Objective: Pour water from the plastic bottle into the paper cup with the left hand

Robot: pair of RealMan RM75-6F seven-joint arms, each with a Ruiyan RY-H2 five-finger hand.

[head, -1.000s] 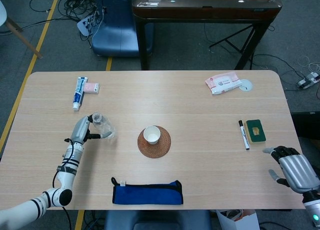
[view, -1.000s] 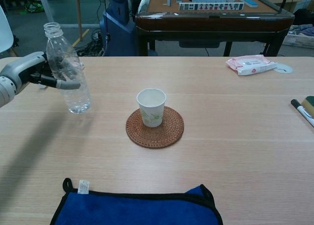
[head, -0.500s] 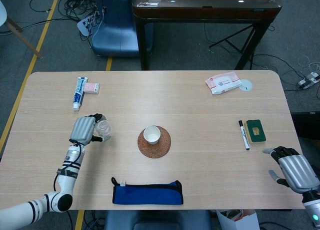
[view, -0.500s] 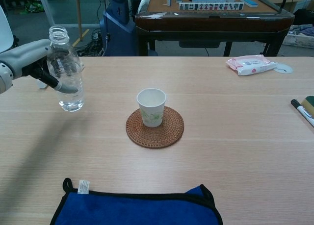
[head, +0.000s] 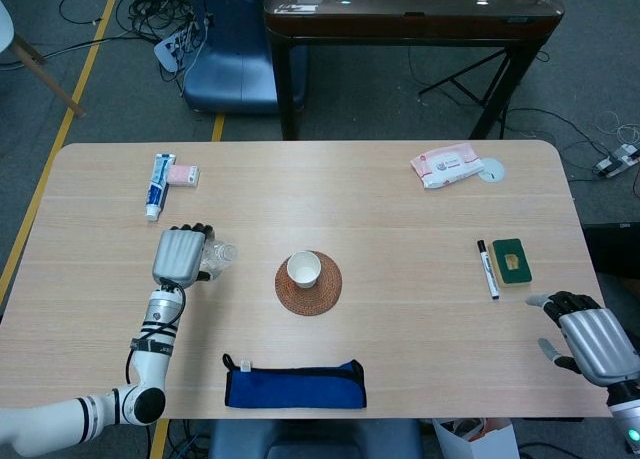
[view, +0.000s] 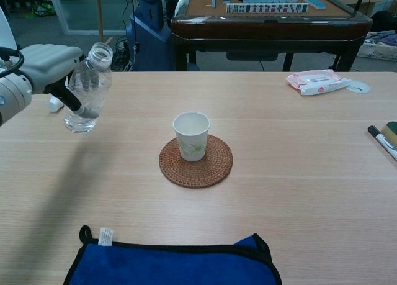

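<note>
Above table [view: 298,173], left hand [view: 46,64] holds tilted plastic bottle [view: 87,89]

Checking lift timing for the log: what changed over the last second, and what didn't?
The left hand, gripping the plastic bottle throughout, tipped its open mouth toward the paper cup; it also moved slightly closer to the cup. No water is leaving yet. Cup, woven coaster, blue cloth and right hand stayed put.

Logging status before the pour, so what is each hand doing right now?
Left hand: holds the plastic bottle, lifted and tilted toward the paper cup.
Right hand: holds nothing, fingers apart, at the table edge.
</note>
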